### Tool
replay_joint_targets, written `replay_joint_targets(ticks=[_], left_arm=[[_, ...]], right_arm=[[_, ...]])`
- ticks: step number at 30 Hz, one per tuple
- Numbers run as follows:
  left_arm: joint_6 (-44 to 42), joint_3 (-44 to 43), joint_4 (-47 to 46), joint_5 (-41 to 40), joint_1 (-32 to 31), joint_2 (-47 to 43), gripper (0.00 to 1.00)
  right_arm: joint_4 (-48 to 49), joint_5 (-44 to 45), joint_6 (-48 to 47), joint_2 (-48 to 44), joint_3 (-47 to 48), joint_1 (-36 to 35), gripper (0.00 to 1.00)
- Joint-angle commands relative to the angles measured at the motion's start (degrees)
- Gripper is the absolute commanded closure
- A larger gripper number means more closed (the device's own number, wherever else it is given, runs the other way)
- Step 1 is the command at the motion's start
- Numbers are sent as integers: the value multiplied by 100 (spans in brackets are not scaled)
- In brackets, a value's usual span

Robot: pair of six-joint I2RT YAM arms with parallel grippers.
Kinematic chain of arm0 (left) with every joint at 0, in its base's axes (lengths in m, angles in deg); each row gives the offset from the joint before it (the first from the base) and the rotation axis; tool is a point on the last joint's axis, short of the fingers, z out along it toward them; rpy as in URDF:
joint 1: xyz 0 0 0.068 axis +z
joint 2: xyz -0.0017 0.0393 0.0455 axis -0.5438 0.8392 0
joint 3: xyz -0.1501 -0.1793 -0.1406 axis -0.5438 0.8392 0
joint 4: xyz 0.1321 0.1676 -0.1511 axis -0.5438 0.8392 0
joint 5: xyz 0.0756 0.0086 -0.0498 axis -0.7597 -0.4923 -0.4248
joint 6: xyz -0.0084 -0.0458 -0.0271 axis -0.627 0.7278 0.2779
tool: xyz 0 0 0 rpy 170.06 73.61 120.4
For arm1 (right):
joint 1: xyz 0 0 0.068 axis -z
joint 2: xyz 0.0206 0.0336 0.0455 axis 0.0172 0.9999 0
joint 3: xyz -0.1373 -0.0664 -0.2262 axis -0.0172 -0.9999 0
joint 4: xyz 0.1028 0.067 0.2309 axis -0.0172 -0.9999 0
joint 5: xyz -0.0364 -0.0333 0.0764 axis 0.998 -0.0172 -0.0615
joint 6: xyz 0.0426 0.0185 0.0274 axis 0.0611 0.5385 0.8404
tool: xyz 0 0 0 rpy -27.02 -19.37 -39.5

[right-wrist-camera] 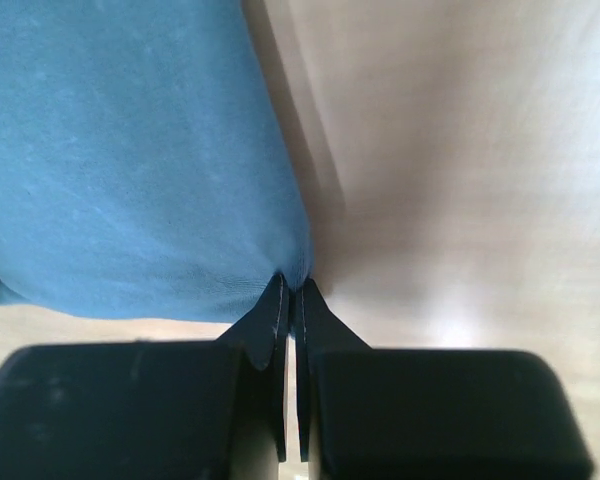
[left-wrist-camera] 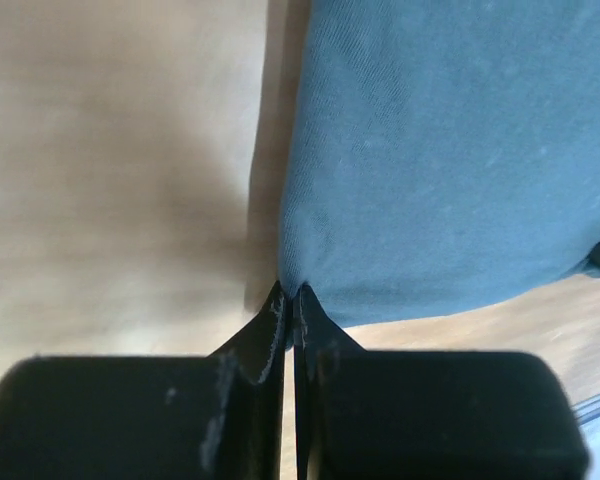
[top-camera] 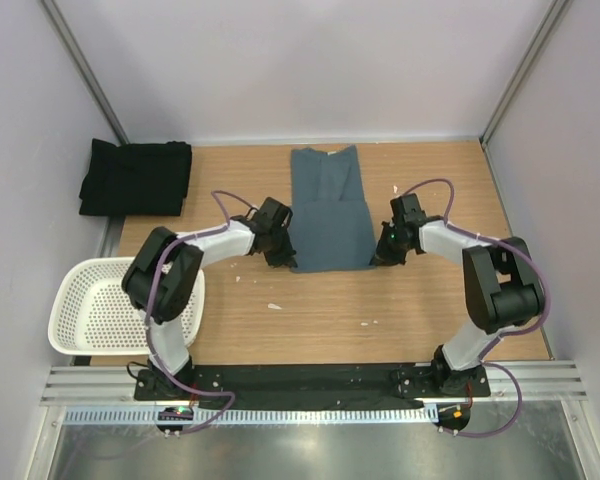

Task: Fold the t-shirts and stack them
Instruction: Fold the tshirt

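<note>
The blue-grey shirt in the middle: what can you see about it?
The blue-grey shirt is soft cloth, folded into a long narrow strip, lying flat on the wooden table, collar end at the far side. The left gripper pinches its near left corner and the right gripper its near right corner.
</note>
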Motion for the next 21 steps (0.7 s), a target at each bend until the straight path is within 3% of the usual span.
replay_joint_targets(ticks=[1,4,11,17,21], left_arm=[[-588,693,1234,-306,-34,-621,100],[-466,1134,1489,-183,-227,-1061,100],[526,1935,2455,-516,-1412,-2696,100],[1072,1619,3834,-763,-1984,-3980,100],[1266,1093,4187,-789,-2117,-4279,100]], right_arm=[[-646,269,67,-522,-851,-155,99],[-893,181,418,-1400,-1345,-452,99],[-1745,-83,1700,-3483,-2480,-1480,99],[-3063,-109,2238,-4978,-2051,-1763,99],[-3660,91,2230,-4998,-1339,-1790,99]])
